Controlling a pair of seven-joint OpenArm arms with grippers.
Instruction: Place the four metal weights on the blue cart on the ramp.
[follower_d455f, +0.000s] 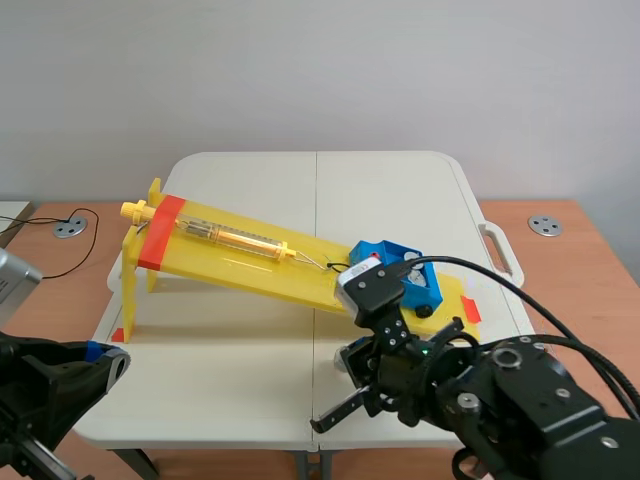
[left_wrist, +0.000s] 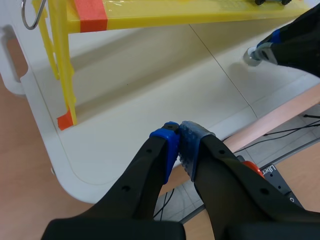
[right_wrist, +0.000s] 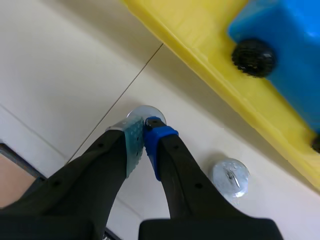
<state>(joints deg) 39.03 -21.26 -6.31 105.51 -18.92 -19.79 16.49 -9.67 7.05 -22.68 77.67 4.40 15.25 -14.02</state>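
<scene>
Weight: a round metal weight (right_wrist: 141, 113) is just under the fingertips of the right gripper (right_wrist: 145, 131), about 5 o'clock from the middle of the table (follower_d455f: 250, 180). I cannot tell whether it is on the table or already lifted.
Right gripper: the fingers are narrow and the pads almost meet. They appear to pinch the top of the weight, but the tips hide the contact itself.
Second weight: the second weight (right_wrist: 229, 178) lies free on the table just beside the right gripper, between it and the ramp (follower_d455f: 250, 270).
Other weights: the other two weights are in the blue cart.
Cart: the blue cart (follower_d455f: 390, 252) stands at the low end of the ramp, about 3 o'clock from the table's middle. Two weights are inside it.
Ramp: it rises toward 10 o'clock and carries a scale (follower_d455f: 225, 236) that a thin wire seems to join to the cart.
Left gripper: the left gripper (left_wrist: 179, 131) is at about 8 o'clock, over the near table edge. Its fingers are closed together and hold nothing.
Progress: I judge the task to be about half done. Two weights are not yet on the cart, one of them probably being picked now, and loading it and the second weight is what is left.
</scene>
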